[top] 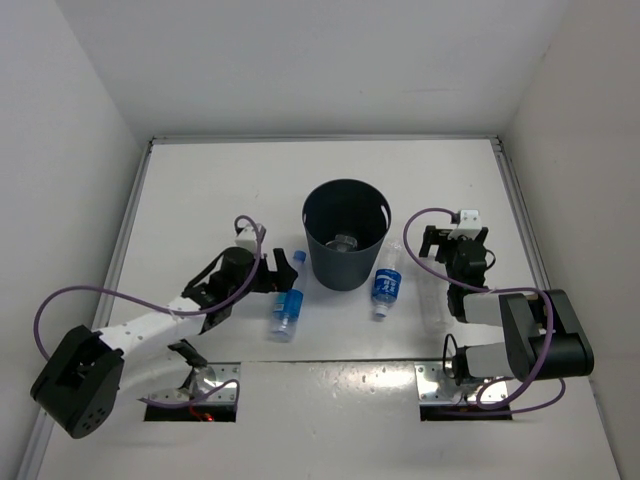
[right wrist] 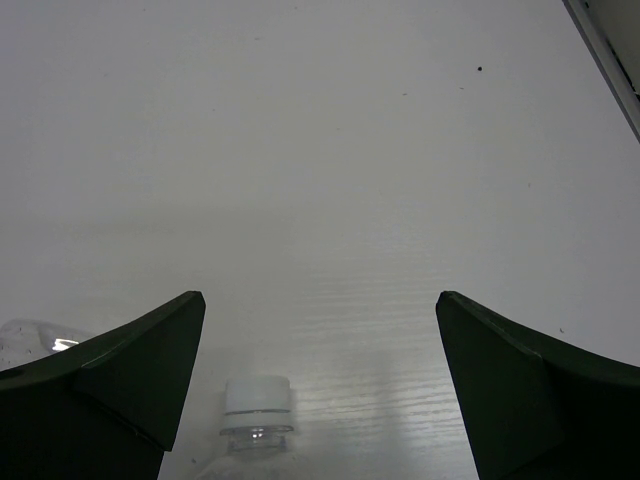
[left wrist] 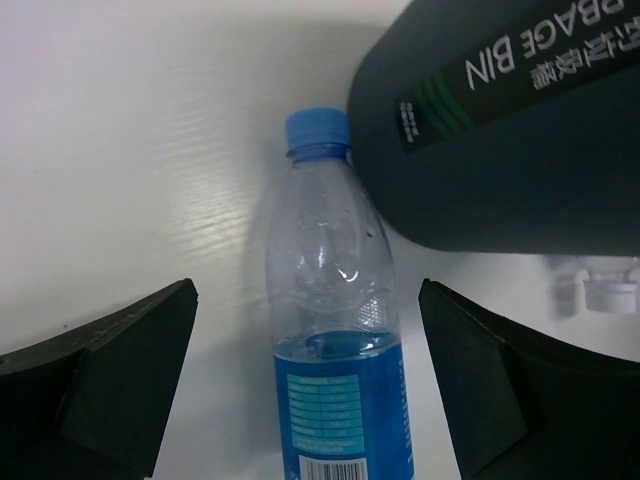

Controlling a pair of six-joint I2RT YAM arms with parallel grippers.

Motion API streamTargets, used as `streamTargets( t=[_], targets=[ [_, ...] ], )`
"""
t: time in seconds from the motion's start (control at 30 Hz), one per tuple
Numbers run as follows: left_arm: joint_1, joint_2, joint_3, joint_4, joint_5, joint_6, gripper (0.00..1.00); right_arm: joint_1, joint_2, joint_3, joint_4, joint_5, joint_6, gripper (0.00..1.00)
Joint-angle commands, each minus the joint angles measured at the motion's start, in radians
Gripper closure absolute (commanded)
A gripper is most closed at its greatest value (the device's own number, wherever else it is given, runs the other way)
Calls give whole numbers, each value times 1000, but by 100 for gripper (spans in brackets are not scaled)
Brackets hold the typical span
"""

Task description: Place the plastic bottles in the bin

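I have my left end effector point(left wrist: 308, 292) and right end effector point(right wrist: 320, 300) both spread wide, angled downward.

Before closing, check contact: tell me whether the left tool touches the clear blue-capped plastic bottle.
Apart. Left wrist view: the left tool straddles the clear blue-capped plastic bottle, with white table showing in the gap on either side.

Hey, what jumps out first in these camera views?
The dark grey bin stands centre-frame in the top view, with a clear bottle already inside. A blue-capped bottle lies just left of it, between the left arm's open fingers. A blue-labelled bottle lies on its right.
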Motion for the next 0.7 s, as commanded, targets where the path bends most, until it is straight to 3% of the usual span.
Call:
streamTargets(
  t=[0.0,0.57,0.67],
  targets=[
    [10,-1,-25,109,90,26,0,1,2,26,38,11,5,0],
    [-37,102,-62,202,90,35,0,1,2,26,38,11,5,0],
    [-37,113,-62,230,118,35,8,1,2,26,38,11,5,0]
  ],
)
